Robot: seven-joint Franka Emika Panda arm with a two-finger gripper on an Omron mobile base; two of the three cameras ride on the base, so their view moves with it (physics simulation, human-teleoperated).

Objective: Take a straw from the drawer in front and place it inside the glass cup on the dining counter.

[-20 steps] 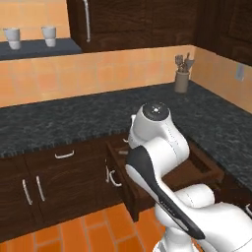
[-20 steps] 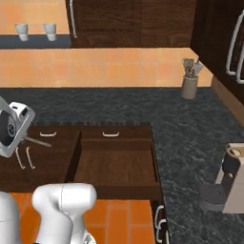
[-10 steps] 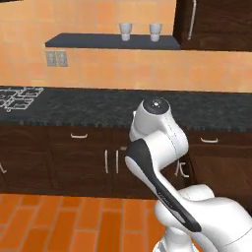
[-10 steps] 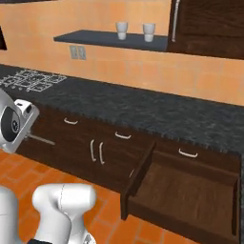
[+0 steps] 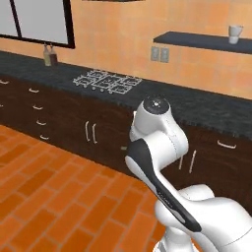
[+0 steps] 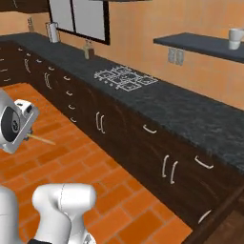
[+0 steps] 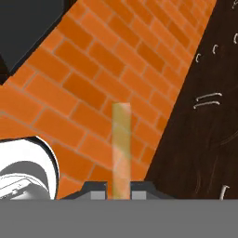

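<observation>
The gripper (image 7: 120, 189) is pinched on the straw (image 7: 121, 148), whose pale tan length runs straight out from between the two dark tips over the orange brick floor (image 7: 93, 69). In the right base view the same straw (image 6: 42, 139) sticks out sideways from the hand, held well clear of the black granite counter (image 6: 157, 102) and its dark cabinet fronts. Carrying it by one end, low and away from the counter, likely keeps the thin stick from snagging while the base turns toward the dining counter, which judging by the task is the next stop. The fingertips are small and dark near the bottom of the hand view, so the exact contact on the straw is hard to make out. The corner of an open dark drawer (image 6: 224, 219) is cropped at the right base view's lower right.
</observation>
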